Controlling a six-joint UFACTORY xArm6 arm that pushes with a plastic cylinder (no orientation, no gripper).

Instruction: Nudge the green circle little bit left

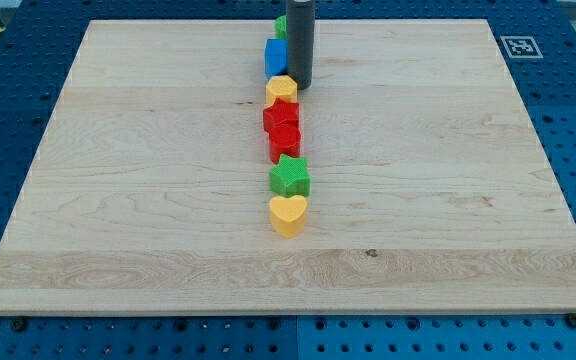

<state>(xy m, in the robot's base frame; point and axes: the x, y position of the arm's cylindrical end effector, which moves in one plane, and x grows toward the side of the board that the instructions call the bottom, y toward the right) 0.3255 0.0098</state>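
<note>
The green circle [280, 26] sits at the view's top centre, mostly hidden behind my rod, only its left edge showing. My tip [299, 87] rests on the board just right of the blue block [275, 57] and above the yellow hexagon [281, 90]. Below them, in one column, are a red star-like block [281, 117], a second red block [284, 143], a green star [290, 177] and a yellow heart [288, 214].
The wooden board [118, 200] lies on a blue perforated table. A fiducial marker [519, 46] sits at the board's top right corner.
</note>
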